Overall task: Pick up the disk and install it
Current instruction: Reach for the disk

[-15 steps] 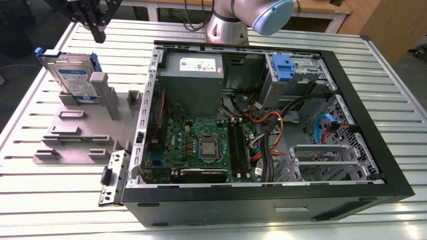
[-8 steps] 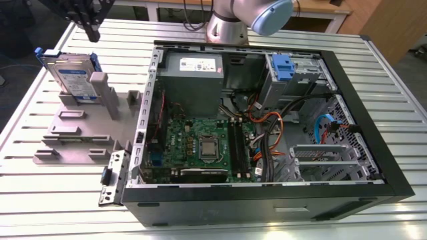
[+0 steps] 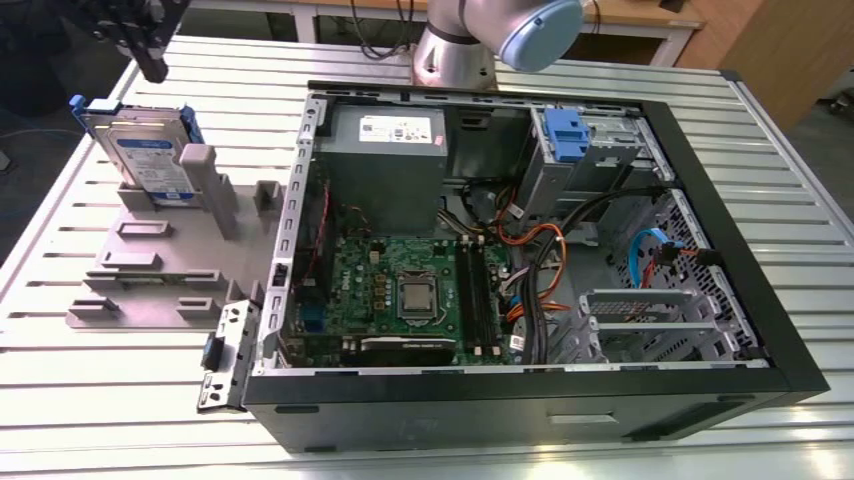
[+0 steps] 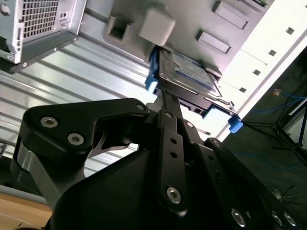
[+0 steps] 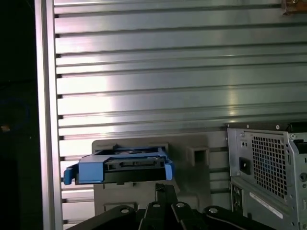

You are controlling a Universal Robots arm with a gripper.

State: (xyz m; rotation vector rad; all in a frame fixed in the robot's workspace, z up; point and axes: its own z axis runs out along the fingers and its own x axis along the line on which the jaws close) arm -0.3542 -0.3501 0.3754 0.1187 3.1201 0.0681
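The hand (image 4: 164, 98) is seen closest in both wrist views, fingers pressed together with nothing pinched. It's hung just over the top edge of the disk (image 3: 140, 160), and a gap is left between them in the exterior view. The disk is parked on edge, leaning a little, in a slot of the grey holder (image 3: 160, 250) on the counter (image 3: 107, 400), so it hasn't been picked up yet. The holder is set at the exterior view's left of the open case (image 3: 534, 400), just beside it. Further in, the power supply (image 3: 387, 140) and the blue bracket (image 3: 567, 135) on the drive bay can be made out, with a bundle of cables (image 3: 534, 250) draped nearby. What could go wrong, probably: with the fingers pressed together like that, the disk would get poked instead of straddled, and since it's only propped in the slot it could be tipped or wedged. If only the plastic carrier gets grabbed, some flex and slip should be expected. Those loose cables could also be snagged on the way to the bay.
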